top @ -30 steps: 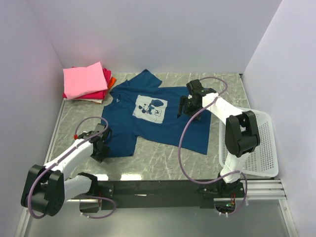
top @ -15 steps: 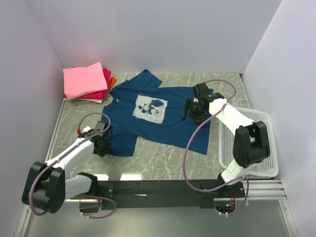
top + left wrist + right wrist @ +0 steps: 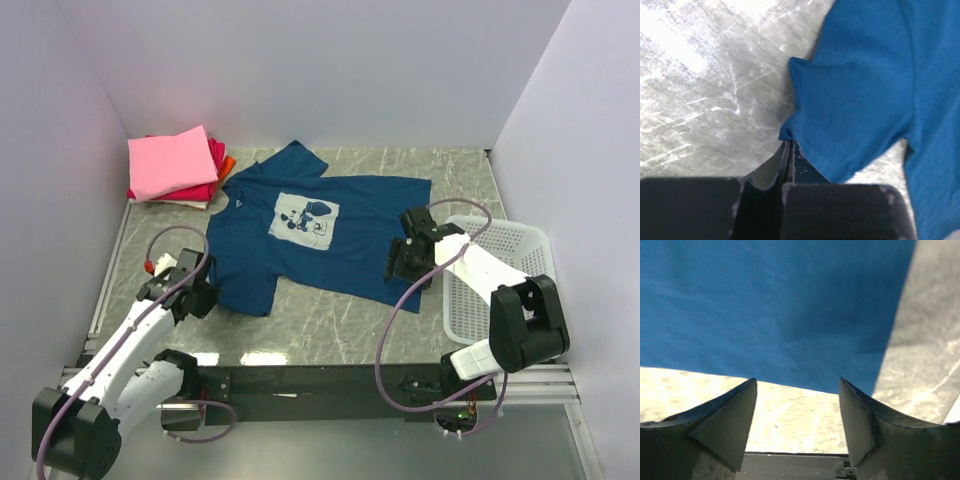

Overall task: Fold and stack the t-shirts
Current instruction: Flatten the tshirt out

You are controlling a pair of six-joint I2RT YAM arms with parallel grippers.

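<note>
With the left pincer [image 3: 789, 150] clamped on a sleeve of the dark blue t-shirt [image 3: 360, 255], the wide-open right pincer [image 3: 797, 382] should close squarely over the hem corner.

**Grey marbled table, three things on it**

The table [image 3: 330, 322] carries a dark blue t-shirt [image 3: 310, 240] spread flat, print up. One corner of it meets the tips of the left gripper [image 3: 203, 300]. Its hem runs just ahead of the right gripper [image 3: 398, 268], with bare stone between those jaws. A stack of folded shirts [image 3: 172, 165], pink on top, lies well beyond the left jaws. A white basket [image 3: 530, 262] sits near the right ones, on the side away from the shirt.
</note>
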